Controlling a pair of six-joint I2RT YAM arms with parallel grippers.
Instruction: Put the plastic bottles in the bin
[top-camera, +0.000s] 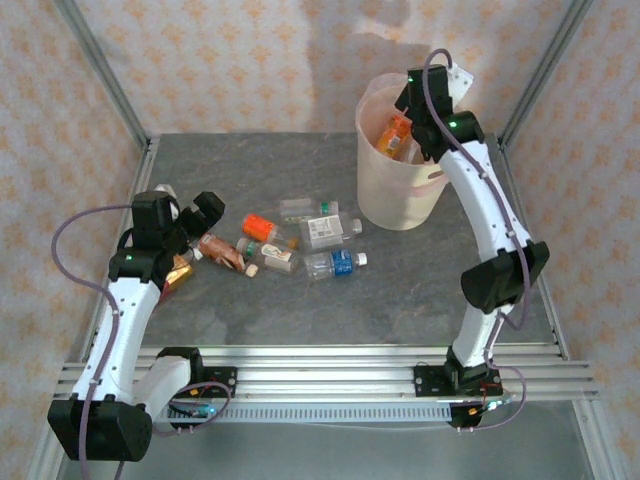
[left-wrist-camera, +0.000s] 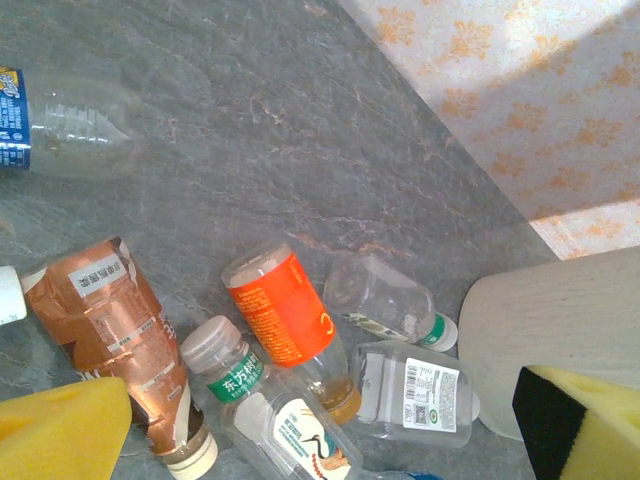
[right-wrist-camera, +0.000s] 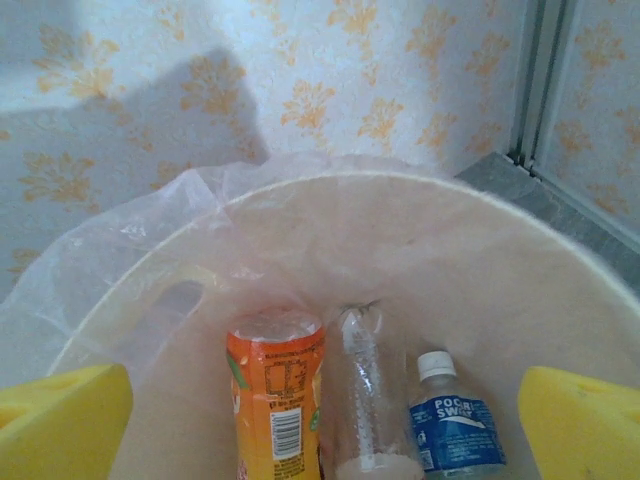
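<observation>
Bottles (top-camera: 300, 245) lie at middle of counter (top-camera: 420, 290), just right of spread left fingers (top-camera: 207, 212); brown-labelled bottle (top-camera: 222, 250) nearest, axis roughly left-right. Right fingers (right-wrist-camera: 580, 425) spread, empty, above bin (top-camera: 400, 205) at far-right corner.

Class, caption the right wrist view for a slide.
Open fingers above the lined bin, which holds an orange-labelled bottle, a clear bottle and a blue-labelled bottle.

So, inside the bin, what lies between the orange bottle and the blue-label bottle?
A clear bottle lies between the orange bottle and the blue-label bottle, all inside the bin; the right wrist view shows it.
</observation>
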